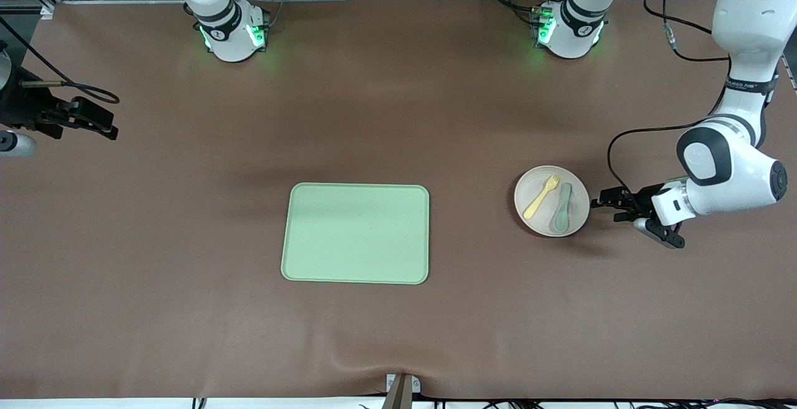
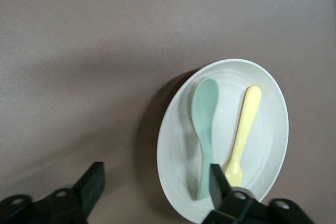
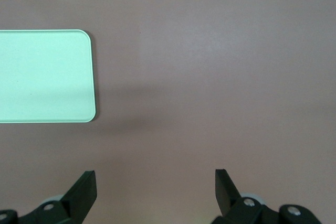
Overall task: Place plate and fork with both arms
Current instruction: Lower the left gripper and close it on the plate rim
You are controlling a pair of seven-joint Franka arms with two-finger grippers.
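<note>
The plate (image 1: 551,201) sits on the table (image 1: 187,309) near the left arm's end; the fork (image 1: 540,197) lies on it beside a green spoon (image 1: 563,208); the left gripper (image 1: 603,202) is spread wide just beside the plate; the right gripper (image 1: 99,124) waits, spread, by the right arm's edge; a green tray (image 1: 356,233) lies mid-table.

Both end effectors (image 1: 603,205) (image 1: 107,124) spread wide

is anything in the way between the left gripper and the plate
Nothing visible. The left gripper, open, sits just beside the plate, only bare table between them. The fork and spoon lie on it.
</note>
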